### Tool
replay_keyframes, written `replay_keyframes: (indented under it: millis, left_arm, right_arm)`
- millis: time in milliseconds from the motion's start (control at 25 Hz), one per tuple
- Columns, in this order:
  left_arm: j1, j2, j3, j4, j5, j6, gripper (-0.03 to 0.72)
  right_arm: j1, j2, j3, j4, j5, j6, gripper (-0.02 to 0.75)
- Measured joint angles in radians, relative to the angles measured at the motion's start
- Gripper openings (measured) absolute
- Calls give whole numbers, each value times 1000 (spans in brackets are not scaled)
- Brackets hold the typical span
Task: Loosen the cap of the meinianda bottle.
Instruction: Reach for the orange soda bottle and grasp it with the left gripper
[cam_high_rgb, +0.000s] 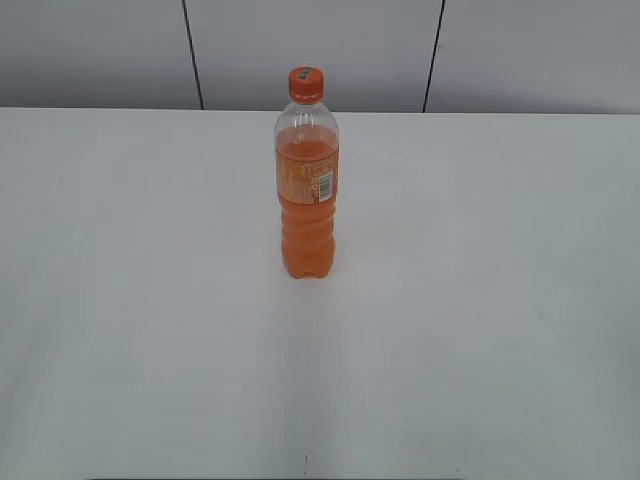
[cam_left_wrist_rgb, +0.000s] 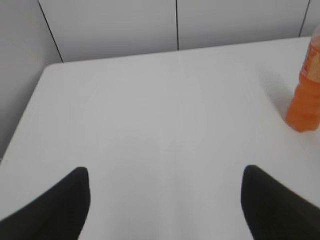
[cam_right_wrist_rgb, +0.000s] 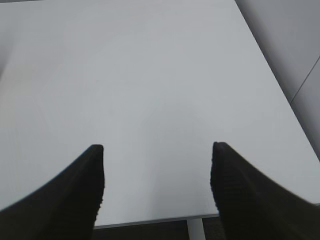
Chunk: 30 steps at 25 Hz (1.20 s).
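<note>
The meinianda bottle (cam_high_rgb: 307, 195) stands upright at the middle of the white table (cam_high_rgb: 120, 300), toward the back. It holds orange soda and has an orange label with a white barcode patch. The orange cap (cam_high_rgb: 306, 84) sits on its neck. The bottle's lower part also shows at the right edge of the left wrist view (cam_left_wrist_rgb: 305, 95); its cap is out of frame there. My left gripper (cam_left_wrist_rgb: 165, 180) is open and empty over bare table, left of the bottle. My right gripper (cam_right_wrist_rgb: 157, 160) is open and empty over the table's near edge. Neither gripper shows in the exterior view.
A grey panelled wall (cam_high_rgb: 300, 50) runs behind the table. The table's left edge (cam_left_wrist_rgb: 30, 105) and its right edge (cam_right_wrist_rgb: 270, 75) show in the wrist views. The front edge with a white leg (cam_right_wrist_rgb: 195, 229) lies under my right gripper.
</note>
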Motion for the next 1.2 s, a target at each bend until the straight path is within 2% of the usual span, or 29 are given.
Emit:
replay_keyframes:
  millis: [120,320,520,640,1040,1200]
  left_arm:
    - [0,0,14,28,-175,3,562]
    - [0,55,106,40,-483,5,562]
    - [0,195,193,37,-777,5,562]
    - [0,297,203,37,-916,5,562]
    - [0,520,203,42,-1092,5,562]
    - [0,590,203,41,-1214,5,562]
  right_arm:
    - [0,0,0,0,0,0,501]
    - [0,0,0,0,0,0,501]
    - [0,0,0,0,0,0,501]
    - [0,0,0,0,0,0,501]
    - [0,0,0,0,0,0,501]
    - [0,0,0,0,0,0,501]
